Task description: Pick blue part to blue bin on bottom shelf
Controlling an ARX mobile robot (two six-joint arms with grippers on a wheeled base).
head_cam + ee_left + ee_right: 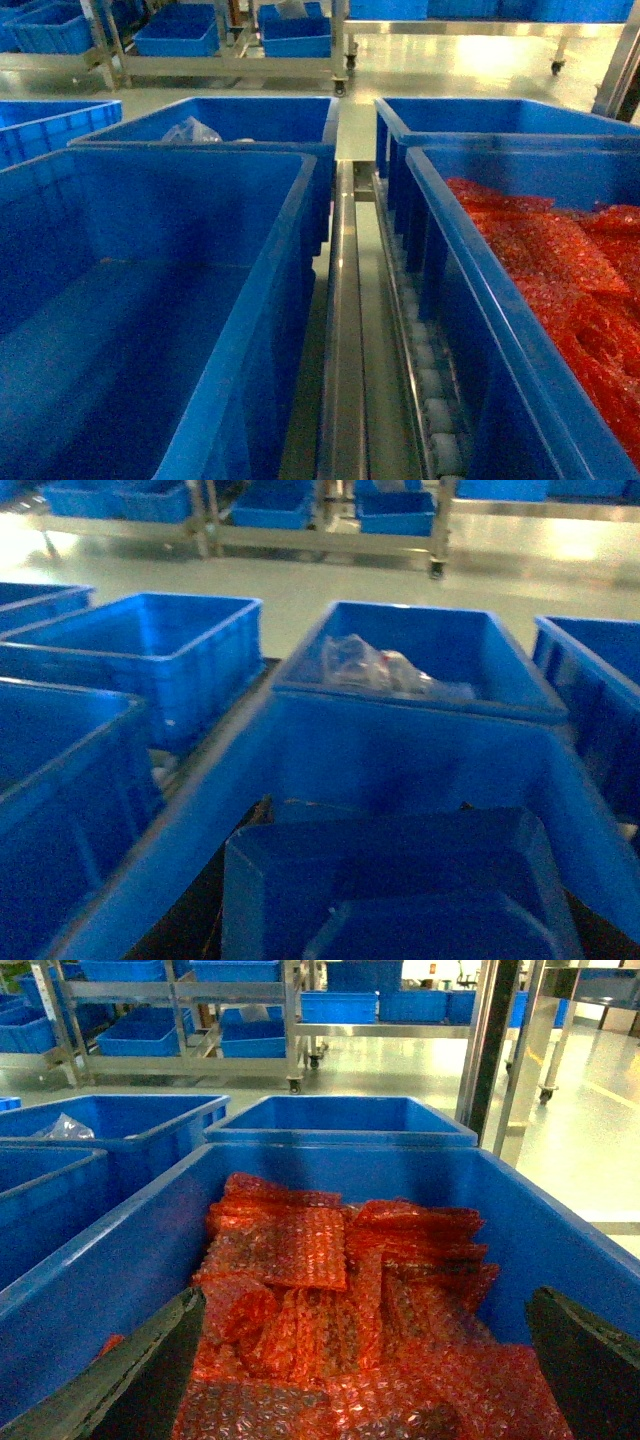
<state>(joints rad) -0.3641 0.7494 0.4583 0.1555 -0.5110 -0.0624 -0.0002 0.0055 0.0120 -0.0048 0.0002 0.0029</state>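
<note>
The blue part (400,890), a broad block with bevelled edges, fills the bottom of the left wrist view. My left gripper (365,812) is shut on it, and only dark slivers of the fingers (235,880) show beside it. It hangs over an empty blue bin (400,745), the near-left bin (150,300) in the head view. The bottom shelf shows as a steel rail (345,330) with white rollers (440,420). My right gripper (367,1300) is open above red bubble-wrap bags (330,1310). Neither gripper shows in the head view.
A farther blue bin holds a clear plastic bag (380,665) (190,130). The near-right bin (450,260) is full of red bags, with another blue bin (500,120) behind it. More bins stand on steel racks (230,60) across the floor. A metal post (490,1050) rises at right.
</note>
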